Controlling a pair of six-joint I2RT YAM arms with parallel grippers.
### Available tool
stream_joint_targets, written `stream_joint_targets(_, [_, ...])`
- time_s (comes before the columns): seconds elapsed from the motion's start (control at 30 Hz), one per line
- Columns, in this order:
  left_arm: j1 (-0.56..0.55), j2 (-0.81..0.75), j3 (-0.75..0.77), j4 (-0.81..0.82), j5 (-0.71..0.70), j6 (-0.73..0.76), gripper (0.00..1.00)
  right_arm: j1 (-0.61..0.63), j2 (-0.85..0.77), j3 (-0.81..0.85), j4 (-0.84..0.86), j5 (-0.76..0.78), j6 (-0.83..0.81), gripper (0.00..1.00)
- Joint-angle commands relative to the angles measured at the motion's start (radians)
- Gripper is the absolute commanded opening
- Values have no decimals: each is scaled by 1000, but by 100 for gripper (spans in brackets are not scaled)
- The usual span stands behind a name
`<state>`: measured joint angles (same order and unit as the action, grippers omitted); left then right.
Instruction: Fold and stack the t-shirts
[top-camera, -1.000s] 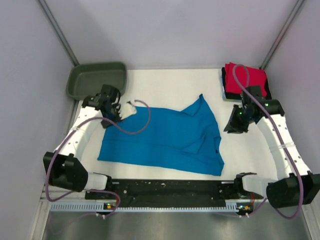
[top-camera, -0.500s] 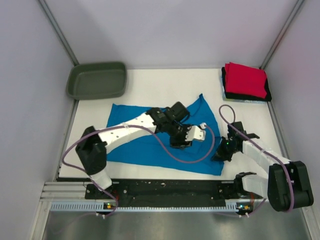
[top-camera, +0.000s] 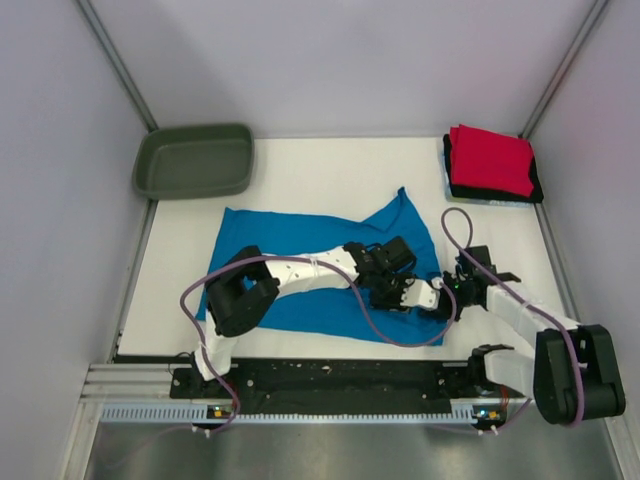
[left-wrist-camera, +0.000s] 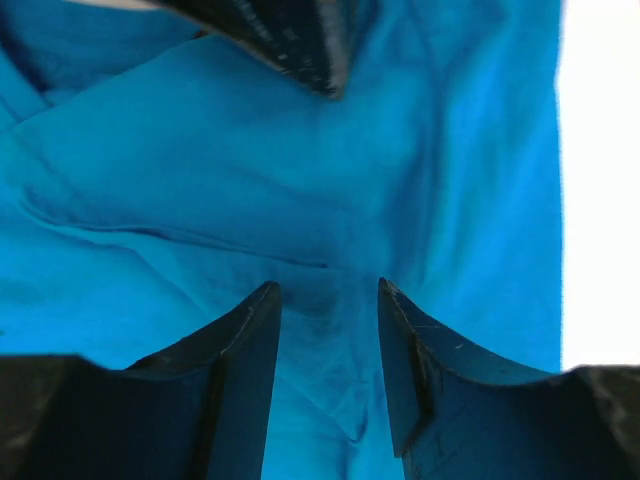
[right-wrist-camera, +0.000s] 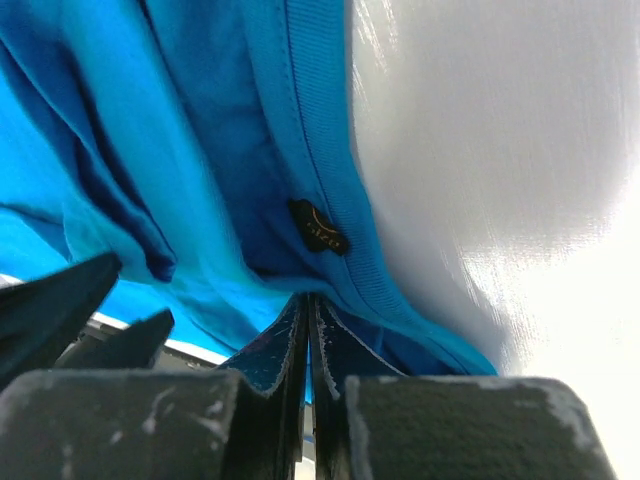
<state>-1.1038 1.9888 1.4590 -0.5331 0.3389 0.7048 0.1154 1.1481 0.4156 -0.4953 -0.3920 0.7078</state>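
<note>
The turquoise-blue t-shirt (top-camera: 290, 235) lies spread out in the middle of the table. My right gripper (top-camera: 447, 290) is low at its right edge, and the right wrist view shows the gripper (right-wrist-camera: 307, 298) shut on a fold of blue cloth just below the ribbed collar (right-wrist-camera: 320, 160) and its dark label (right-wrist-camera: 320, 228). My left arm reaches across the shirt. The left gripper (top-camera: 415, 295) hangs close beside the right one and stands open (left-wrist-camera: 328, 290) over wrinkled blue cloth (left-wrist-camera: 200, 170), holding nothing. A folded red t-shirt (top-camera: 490, 160) sits on a black one (top-camera: 537, 186) at the back right.
A dark olive-green tub (top-camera: 193, 160) stands at the back left corner. White tabletop (right-wrist-camera: 500, 150) shows to the right of the shirt. The two grippers are almost touching, and the left one's fingers (right-wrist-camera: 60, 310) show in the right wrist view. Grey walls enclose the table.
My left arm swung from beside the tub across the shirt to its right near part. The right arm came down from near the red stack to the shirt's edge and shut on it.
</note>
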Motion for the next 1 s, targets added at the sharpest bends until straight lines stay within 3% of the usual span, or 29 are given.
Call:
stream_joint_targets(0.0, [7, 16, 24, 96, -116, 22, 46, -8, -24, -50, 50, 76, -7, 0])
stream_joint_targets(0.2, [7, 27, -8, 133, -181, 38, 38, -10, -34, -67, 43, 71, -4, 0])
stream_joint_targets(0.3, [7, 30, -9, 117, -153, 32, 28, -10, -40, -70, 44, 79, -2, 0])
stream_joint_targets(0.33, [7, 28, -6, 107, -134, 32, 23, -10, -42, -70, 41, 81, -4, 0])
stream_joint_targets(0.4, [7, 27, -2, 97, -117, 19, 0, -10, -39, -67, 41, 82, -2, 0])
stream_joint_targets(0.53, [34, 13, 11, 97, -164, -56, 0, -11, -34, -72, 37, 85, 1, 0])
stream_joint_targets(0.77, [145, 2, 11, 96, -95, -140, 0, -13, -24, -72, 35, 96, 7, 0])
stream_joint_targets(0.97, [200, 16, 14, 84, -127, -215, 12, -11, -22, -70, 34, 94, 5, 0])
